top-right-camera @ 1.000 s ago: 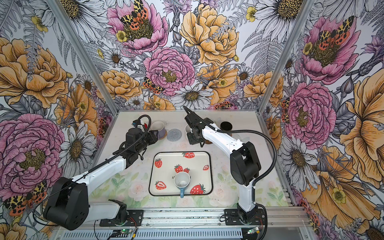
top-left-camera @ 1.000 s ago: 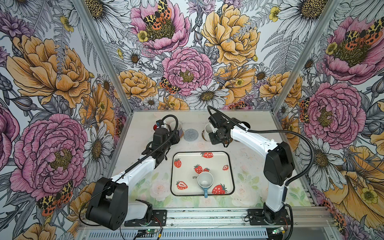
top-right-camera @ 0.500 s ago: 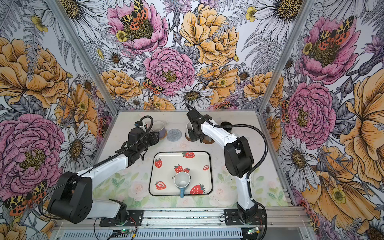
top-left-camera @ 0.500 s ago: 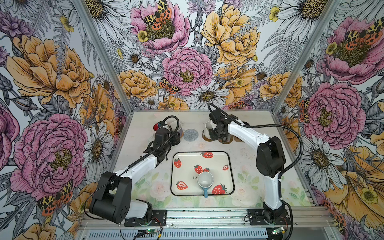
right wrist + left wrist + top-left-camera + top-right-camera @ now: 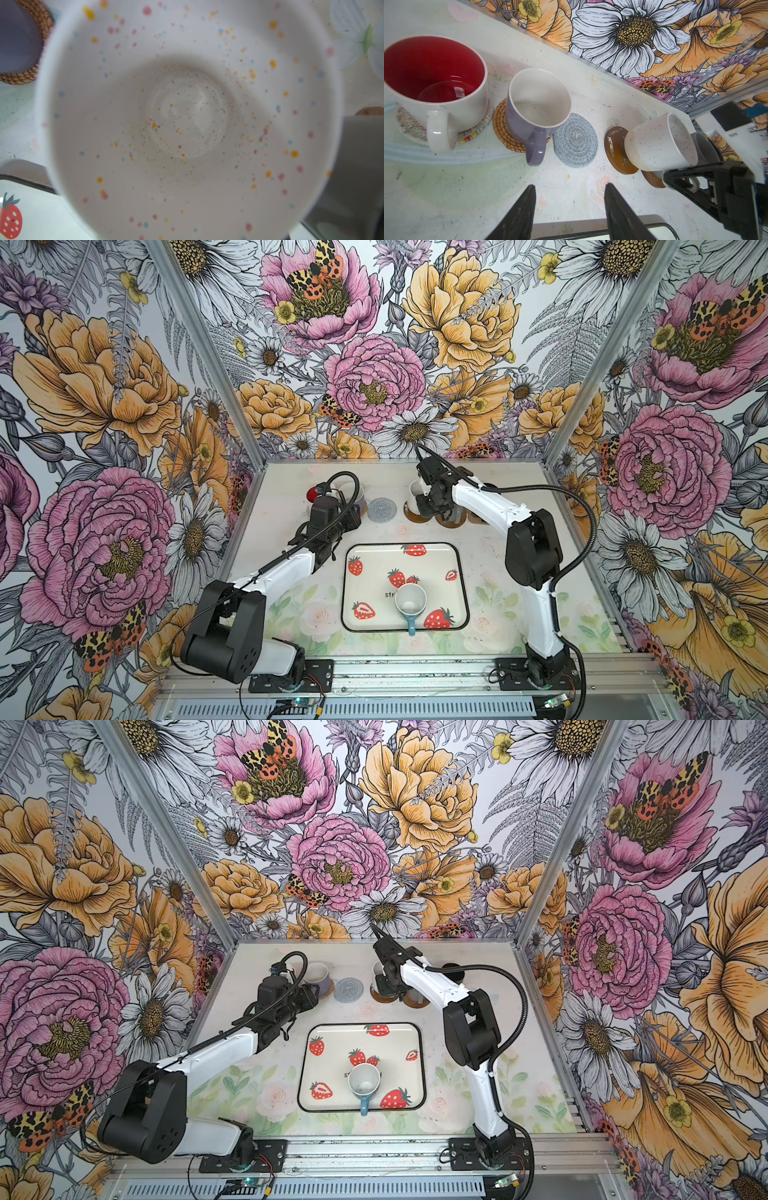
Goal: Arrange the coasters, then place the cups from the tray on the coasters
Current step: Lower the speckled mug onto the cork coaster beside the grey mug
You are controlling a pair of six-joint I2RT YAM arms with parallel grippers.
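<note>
My right gripper (image 5: 689,182) is shut on the handle of the speckled white cup (image 5: 660,143), which hangs tilted with its base at a plain brown disc coaster (image 5: 616,149). The cup's inside (image 5: 187,116) fills the right wrist view and hides the jaws. My left gripper (image 5: 570,185) is open and empty, in front of the empty grey woven coaster (image 5: 576,141). The lilac cup (image 5: 537,108) stands on the tan woven coaster (image 5: 500,126). The red-inside white cup (image 5: 433,83) stands on the clear beaded coaster (image 5: 409,126). A light blue cup (image 5: 410,601) stands in the tray (image 5: 374,547).
A grey cup (image 5: 704,149) stands on a second brown disc (image 5: 652,178) right beside the speckled cup. A black cup (image 5: 453,968) shows behind the right arm. The back wall runs close behind the row of coasters. The tray's rim (image 5: 654,225) lies just below the left fingers.
The right arm's elbow has swung in toward the middle while the speckled cup stayed over the brown disc. The left arm has crept slightly toward the back.
</note>
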